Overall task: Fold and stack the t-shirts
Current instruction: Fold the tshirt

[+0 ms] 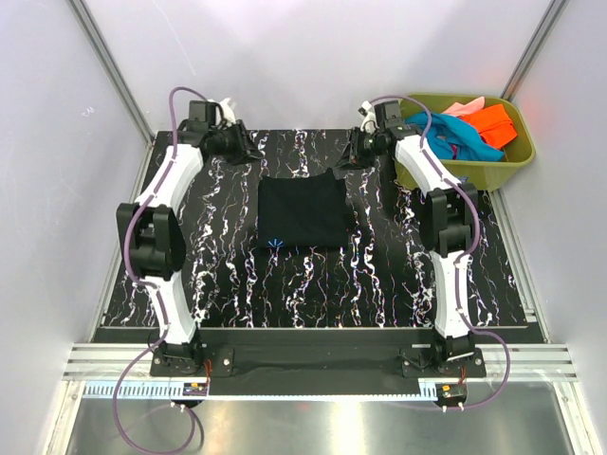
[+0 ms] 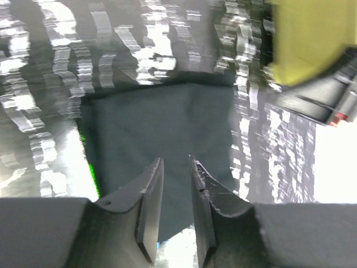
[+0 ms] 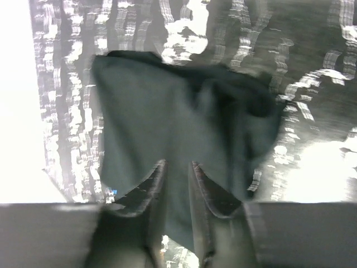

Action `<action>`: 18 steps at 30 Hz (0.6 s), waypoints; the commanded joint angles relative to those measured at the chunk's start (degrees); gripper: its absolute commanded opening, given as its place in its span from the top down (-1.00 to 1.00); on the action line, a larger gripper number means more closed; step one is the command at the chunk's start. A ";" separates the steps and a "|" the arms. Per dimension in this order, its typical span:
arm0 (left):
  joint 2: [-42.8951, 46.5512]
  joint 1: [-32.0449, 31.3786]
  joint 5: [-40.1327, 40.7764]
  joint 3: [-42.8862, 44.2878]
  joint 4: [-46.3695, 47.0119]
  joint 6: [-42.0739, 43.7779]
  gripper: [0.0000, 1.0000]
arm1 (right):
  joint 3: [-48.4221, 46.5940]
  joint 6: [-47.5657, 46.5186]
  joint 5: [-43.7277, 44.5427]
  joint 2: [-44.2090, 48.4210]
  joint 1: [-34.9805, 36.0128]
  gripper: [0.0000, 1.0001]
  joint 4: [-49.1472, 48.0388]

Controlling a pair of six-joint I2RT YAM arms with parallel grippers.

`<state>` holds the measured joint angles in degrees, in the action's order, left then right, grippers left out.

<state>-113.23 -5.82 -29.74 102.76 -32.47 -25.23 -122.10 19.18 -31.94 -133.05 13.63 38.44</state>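
Note:
A black t-shirt point(image 1: 302, 210) lies folded into a rough square on the marbled table point(image 1: 285, 284). It fills the middle of the left wrist view point(image 2: 162, 128) and the right wrist view point(image 3: 178, 123), where its right side is rumpled. My left gripper point(image 1: 248, 150) point(image 2: 177, 164) hovers off the shirt's far left corner, jaws nearly together, holding nothing. My right gripper point(image 1: 349, 156) point(image 3: 177, 164) hovers off the far right corner, also nearly closed and empty. A teal shirt point(image 1: 450, 137), an orange shirt point(image 1: 493, 123) and a pink shirt point(image 1: 462, 107) lie crumpled in the tub.
The olive-green tub point(image 1: 465, 172) stands at the back right corner of the table, just right of my right arm; it also shows in the left wrist view point(image 2: 312, 39). White walls with metal rails enclose the table on three sides.

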 commanded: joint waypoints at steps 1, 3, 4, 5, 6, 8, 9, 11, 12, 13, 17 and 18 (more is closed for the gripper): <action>1.00 -3.22 -4.80 -4.23 6.19 -1.48 0.44 | -1.10 -0.11 -4.70 2.37 2.71 0.50 -3.91; -1.46 -3.32 -5.15 -4.15 6.63 -3.41 0.51 | -2.52 -0.02 -4.36 0.08 3.86 0.52 -3.11; -2.42 -3.32 -5.07 -3.89 6.80 -3.77 0.53 | -2.70 0.50 -4.35 -0.45 4.65 0.52 -4.06; -3.30 -3.40 -5.07 -3.54 7.07 -4.03 0.53 | -2.61 1.20 -4.62 -1.58 4.83 0.52 -4.85; -5.23 -3.32 -4.98 -2.14 7.07 -4.29 0.53 | -2.61 3.04 -5.31 -2.29 4.83 0.53 -5.73; -7.35 -3.32 -4.89 -0.29 6.54 -4.12 0.53 | -2.35 4.46 -5.32 -4.22 4.74 0.53 -8.28; -9.62 -3.32 -4.37 1.90 5.41 -3.60 0.53 | -2.35 5.07 -4.02 -4.93 4.74 0.53 -8.90; -11.91 -2.79 -3.75 4.80 4.52 -3.24 0.55 | -2.96 5.60 -3.56 -7.29 3.52 0.53 -10.22; -13.75 -2.61 -3.58 5.51 4.43 -3.42 0.56 | -2.88 6.82 -3.39 -8.09 2.99 0.53 -10.83; -14.73 -1.92 -3.57 6.04 4.52 -3.59 0.56 | -2.27 7.45 -3.30 -9.49 2.29 0.53 -12.49; -19.74 -0.33 -4.10 9.90 5.22 -3.51 0.56 | -3.58 8.07 -3.21 -13.79 -0.96 0.54 -13.04; -21.14 -0.15 -4.19 10.87 5.05 -3.07 0.56 | -4.28 7.89 -3.30 -14.68 -1.32 0.54 -12.95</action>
<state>-132.77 -7.11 -33.23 108.36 -29.15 -28.58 -123.33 25.85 -35.57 -145.56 15.05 28.10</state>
